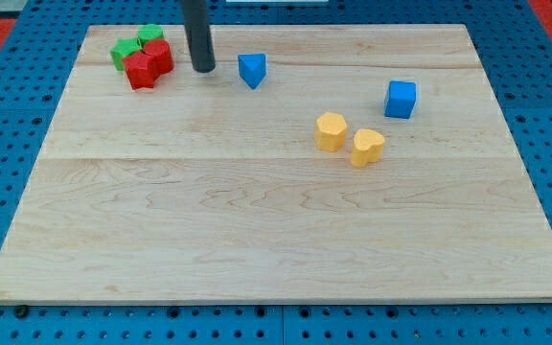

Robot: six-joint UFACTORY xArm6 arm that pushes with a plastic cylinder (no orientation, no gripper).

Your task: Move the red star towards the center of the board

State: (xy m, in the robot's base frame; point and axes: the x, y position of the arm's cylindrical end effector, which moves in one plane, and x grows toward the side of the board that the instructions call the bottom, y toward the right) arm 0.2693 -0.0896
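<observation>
The red star (142, 70) lies near the board's top left corner, touching a second red block (159, 55) just above and to its right. Two green blocks (126, 49) (149, 35) sit behind them in the same cluster. My tip (203, 69) is the lower end of the dark rod. It stands on the board just right of the red cluster, a short gap from the red blocks, and left of the blue triangular block (251, 69).
A blue cube (401, 99) sits at the upper right. Two yellow blocks (331, 131) (366, 147) lie side by side right of the board's middle. The wooden board (276, 240) lies on a blue perforated table.
</observation>
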